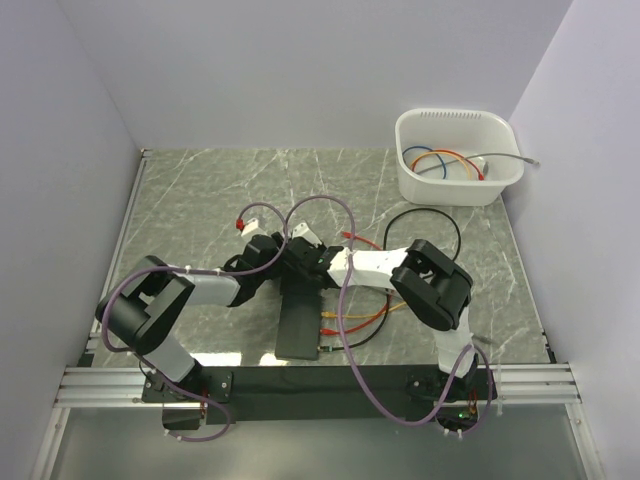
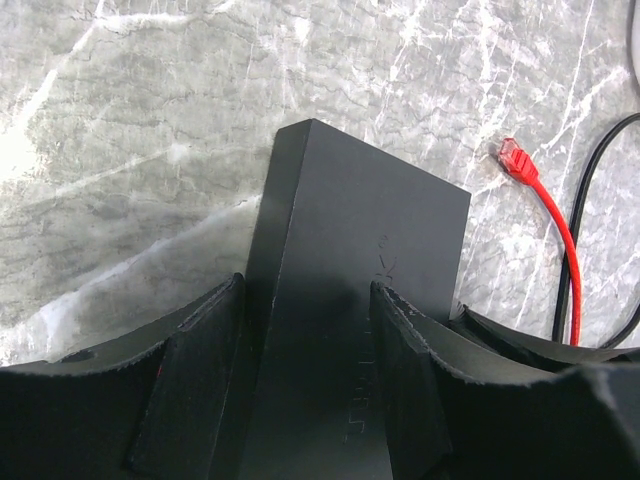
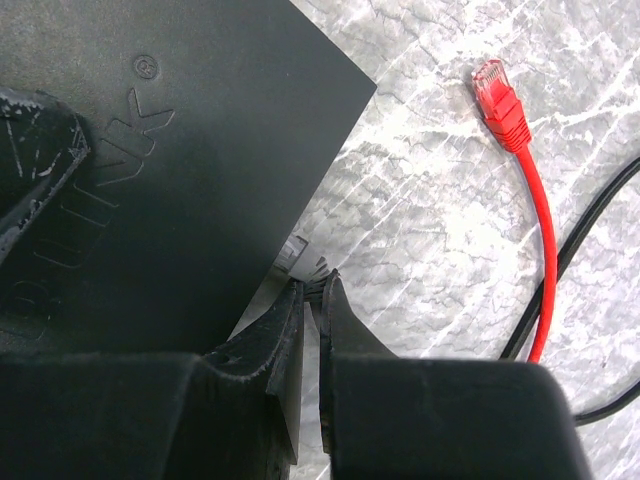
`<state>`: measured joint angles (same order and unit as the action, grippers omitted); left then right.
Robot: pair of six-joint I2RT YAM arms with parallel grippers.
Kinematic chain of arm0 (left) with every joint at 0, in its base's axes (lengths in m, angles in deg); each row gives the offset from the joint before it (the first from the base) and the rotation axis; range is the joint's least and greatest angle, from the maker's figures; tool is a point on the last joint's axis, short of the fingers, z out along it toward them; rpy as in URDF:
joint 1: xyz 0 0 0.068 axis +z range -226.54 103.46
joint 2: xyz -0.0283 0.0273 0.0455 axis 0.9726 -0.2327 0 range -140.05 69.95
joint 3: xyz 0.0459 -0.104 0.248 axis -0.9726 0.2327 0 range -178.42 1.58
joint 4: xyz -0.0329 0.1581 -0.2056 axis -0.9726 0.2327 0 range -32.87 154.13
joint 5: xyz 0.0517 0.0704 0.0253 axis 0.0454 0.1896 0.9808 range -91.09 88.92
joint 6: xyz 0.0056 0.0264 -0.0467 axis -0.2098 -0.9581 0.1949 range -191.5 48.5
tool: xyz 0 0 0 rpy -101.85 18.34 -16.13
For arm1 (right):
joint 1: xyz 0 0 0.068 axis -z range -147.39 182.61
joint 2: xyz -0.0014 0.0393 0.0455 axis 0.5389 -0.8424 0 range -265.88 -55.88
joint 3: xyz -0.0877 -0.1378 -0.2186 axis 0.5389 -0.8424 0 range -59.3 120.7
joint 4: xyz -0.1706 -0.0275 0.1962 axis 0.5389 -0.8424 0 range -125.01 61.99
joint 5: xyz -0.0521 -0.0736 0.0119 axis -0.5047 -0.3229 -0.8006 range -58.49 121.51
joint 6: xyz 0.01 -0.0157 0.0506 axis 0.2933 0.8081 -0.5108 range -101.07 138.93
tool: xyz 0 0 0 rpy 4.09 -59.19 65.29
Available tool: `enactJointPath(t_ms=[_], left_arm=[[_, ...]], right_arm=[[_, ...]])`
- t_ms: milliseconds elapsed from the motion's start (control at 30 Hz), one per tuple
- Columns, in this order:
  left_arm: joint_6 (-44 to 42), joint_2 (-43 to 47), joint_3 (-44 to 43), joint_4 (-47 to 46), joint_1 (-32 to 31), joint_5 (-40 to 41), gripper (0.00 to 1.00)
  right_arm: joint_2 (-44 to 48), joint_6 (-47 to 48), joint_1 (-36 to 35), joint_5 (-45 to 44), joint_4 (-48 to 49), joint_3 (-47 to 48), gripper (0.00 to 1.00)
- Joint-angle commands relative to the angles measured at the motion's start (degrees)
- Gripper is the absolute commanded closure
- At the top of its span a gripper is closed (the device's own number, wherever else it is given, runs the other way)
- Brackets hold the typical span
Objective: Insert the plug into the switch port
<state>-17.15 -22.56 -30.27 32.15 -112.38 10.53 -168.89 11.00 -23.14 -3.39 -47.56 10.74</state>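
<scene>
The black switch point(image 1: 299, 322) lies flat between the arms, with orange cables point(image 1: 365, 318) at its right side. My left gripper point(image 1: 272, 250) is at the switch's far end; in the left wrist view point(image 2: 306, 286) one finger is at its left side, the other over its top face. My right gripper point(image 1: 313, 262) sits at the switch's right edge. In the right wrist view it point(image 3: 312, 286) is shut on a pale ribbed plug point(image 3: 306, 262), whose tip pokes out right beside the switch's side point(image 3: 180, 150). Whether the plug is in a port is hidden.
A loose red cable with a red plug point(image 3: 497, 96) lies on the marble right of the switch, also in the left wrist view point(image 2: 516, 160). A black cable point(image 1: 440, 222) loops beyond it. A white bin point(image 1: 456, 186) of cables stands at the back right.
</scene>
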Motion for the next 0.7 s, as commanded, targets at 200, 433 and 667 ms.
enactJointPath(t_ms=[200,433,667], left_arm=[[-0.65,-5.75,5.23,15.83,-1.43,-10.03,0.39],[-1.0,-4.08,3.91,18.38,-1.43,-8.9,0.39],[-0.12,-0.84,1.71,23.3,-0.82,-6.09,0.35]], right_arm=[[-2.57,-3.33,-2.96,8.97,8.92,2.21,0.9],[-0.11,-3.33,-2.7,5.72,8.57,0.54,0.57],[4.99,-2.89,-2.7,5.37,7.69,-1.05,0.46]])
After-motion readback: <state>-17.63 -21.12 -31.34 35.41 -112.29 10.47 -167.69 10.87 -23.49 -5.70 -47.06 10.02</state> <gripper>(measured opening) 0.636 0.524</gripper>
